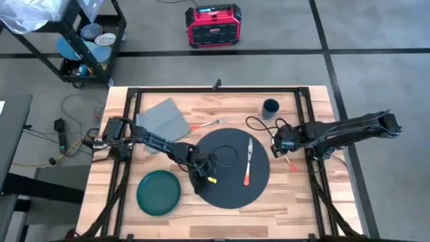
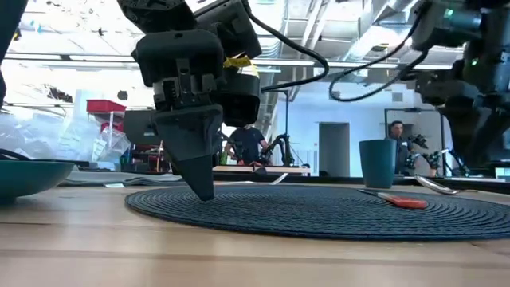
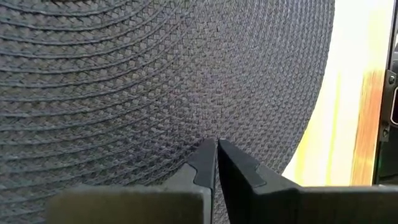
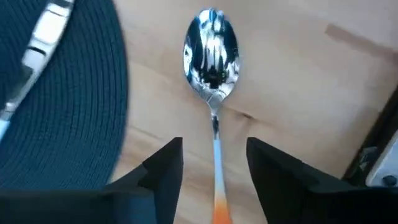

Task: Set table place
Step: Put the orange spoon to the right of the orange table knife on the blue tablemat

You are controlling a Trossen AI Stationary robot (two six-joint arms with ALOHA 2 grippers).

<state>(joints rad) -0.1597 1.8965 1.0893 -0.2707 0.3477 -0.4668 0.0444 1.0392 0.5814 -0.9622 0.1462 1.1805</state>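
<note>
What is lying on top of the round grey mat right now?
On the mat lies an orange-handled knife. The left gripper, fingers shut, presses on its edge. Anything under that arm is hidden.

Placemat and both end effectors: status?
Left end effector shut, tips on placemat edge. Right end effector open, straddling spoon beside mat. Knife lying on mat; green plate off it.
</note>
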